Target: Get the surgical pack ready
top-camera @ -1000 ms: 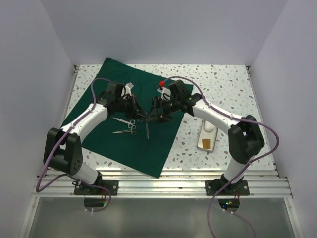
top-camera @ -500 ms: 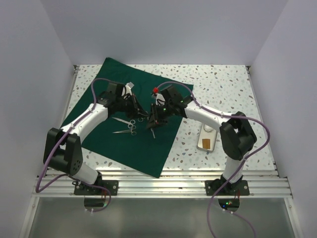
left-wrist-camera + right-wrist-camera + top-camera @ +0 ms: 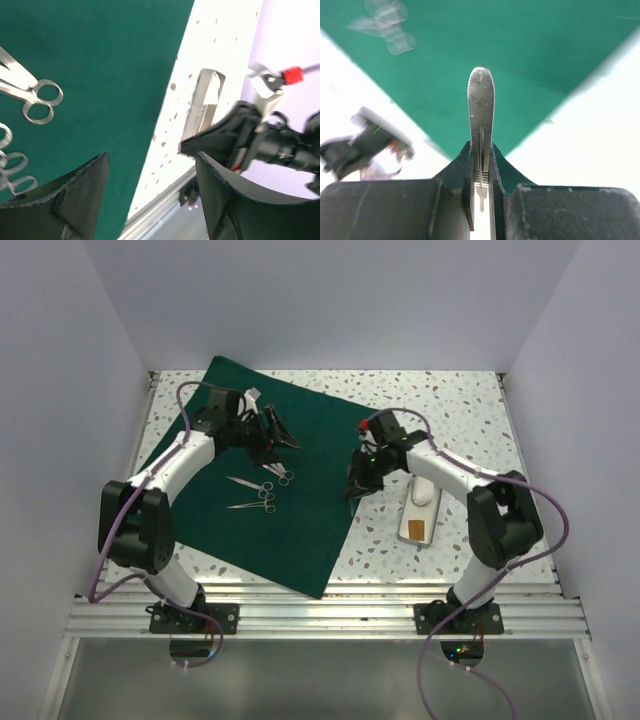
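**A:** What's the right gripper [image 3: 357, 487] doing?

**B:** You have it pinched on the scalpel handle [image 3: 481, 100], above the right edge of the green drape [image 3: 300, 520]. Its rounded end sticks out past the fingers.

**A:** And the left gripper [image 3: 283, 435]?

**B:** Yours is spread wide and holds nothing, over the drape's far part. Scissors [image 3: 262, 486] lie mid-drape. The steel tray [image 3: 420, 512] sits on the worktop [image 3: 450, 410], near the drape's right edge.

place: robot lab cell | evidence: plain white walls [image 3: 330, 300] — speckled table [image 3: 450, 410]
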`<action>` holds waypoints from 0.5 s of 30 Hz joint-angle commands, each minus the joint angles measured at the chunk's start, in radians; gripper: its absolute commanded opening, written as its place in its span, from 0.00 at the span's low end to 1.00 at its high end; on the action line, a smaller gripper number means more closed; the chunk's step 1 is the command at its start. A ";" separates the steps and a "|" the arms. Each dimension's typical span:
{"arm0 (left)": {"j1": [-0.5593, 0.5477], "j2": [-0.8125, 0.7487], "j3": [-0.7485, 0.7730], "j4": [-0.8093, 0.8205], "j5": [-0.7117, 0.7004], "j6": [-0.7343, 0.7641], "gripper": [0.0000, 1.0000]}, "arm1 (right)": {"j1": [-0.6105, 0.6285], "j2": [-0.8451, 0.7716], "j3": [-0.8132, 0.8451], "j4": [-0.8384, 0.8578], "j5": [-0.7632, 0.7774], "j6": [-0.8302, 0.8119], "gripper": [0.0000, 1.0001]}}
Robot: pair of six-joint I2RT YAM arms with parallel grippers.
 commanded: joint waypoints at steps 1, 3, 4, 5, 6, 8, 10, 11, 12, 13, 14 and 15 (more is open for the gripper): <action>0.025 0.078 0.085 -0.014 -0.032 0.053 0.74 | -0.130 -0.151 -0.047 -0.247 0.248 -0.119 0.00; 0.029 0.113 0.115 -0.023 -0.051 0.047 0.68 | -0.164 -0.185 -0.072 -0.321 0.336 -0.173 0.00; 0.029 0.130 0.128 -0.044 -0.078 0.045 0.67 | -0.209 -0.194 -0.087 -0.336 0.372 -0.180 0.00; 0.028 0.163 0.155 -0.056 -0.100 0.042 0.67 | -0.233 -0.209 -0.129 -0.341 0.380 -0.183 0.00; 0.028 0.173 0.165 -0.069 -0.126 0.024 0.67 | -0.254 -0.219 -0.153 -0.323 0.388 -0.180 0.00; 0.026 0.197 0.191 -0.087 -0.242 -0.007 0.64 | -0.294 -0.226 -0.210 -0.297 0.420 -0.182 0.00; 0.022 0.230 0.227 -0.144 -0.346 -0.044 0.60 | -0.306 -0.207 -0.238 -0.258 0.425 -0.186 0.00; 0.019 0.275 0.282 -0.164 -0.362 -0.045 0.61 | -0.307 -0.196 -0.241 -0.238 0.431 -0.191 0.00; 0.014 0.302 0.321 -0.229 -0.379 -0.050 0.60 | -0.307 -0.187 -0.244 -0.231 0.439 -0.188 0.00; -0.001 0.353 0.361 -0.265 -0.437 -0.051 0.60 | -0.308 -0.186 -0.249 -0.226 0.446 -0.183 0.01; -0.009 0.378 0.435 -0.289 -0.462 -0.051 0.60 | -0.307 -0.188 -0.255 -0.217 0.455 -0.182 0.02; -0.012 0.401 0.471 -0.338 -0.485 -0.051 0.59 | -0.308 -0.188 -0.259 -0.205 0.456 -0.183 0.06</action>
